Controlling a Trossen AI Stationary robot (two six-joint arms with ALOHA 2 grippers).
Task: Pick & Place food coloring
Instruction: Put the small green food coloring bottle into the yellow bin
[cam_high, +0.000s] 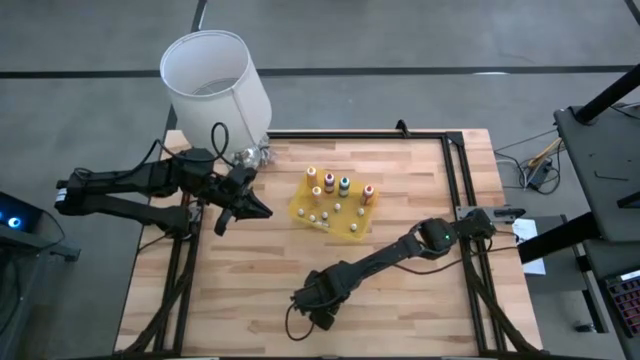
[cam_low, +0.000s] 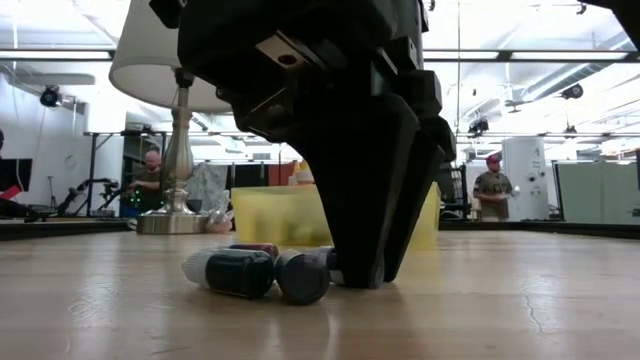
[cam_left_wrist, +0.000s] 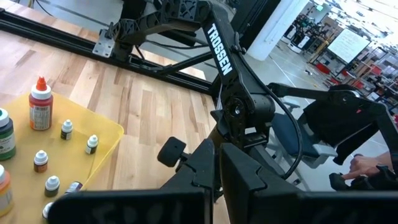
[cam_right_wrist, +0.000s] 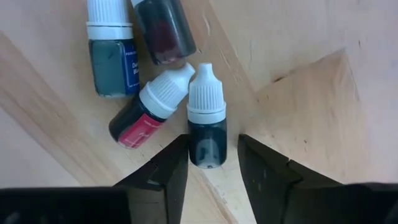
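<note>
A dark vial (cam_right_wrist: 206, 124) (lying flat) sits between the right end effector (cam_right_wrist: 213, 163) fingers, part-open, perhaps touching one.

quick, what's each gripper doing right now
Left gripper: shut, empty, beside the yellow tray.
Right gripper: open, fingers either side of a dark vial lying on the table, not clamped yet.

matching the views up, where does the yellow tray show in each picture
High view: yellow tray at table centre.
Low view: yellow tray behind the right gripper.
Left wrist view: yellow tray at the picture's left edge.
Right wrist view: not in it.
Shared landmark: the orange-capped bottle standing on it.
</note>
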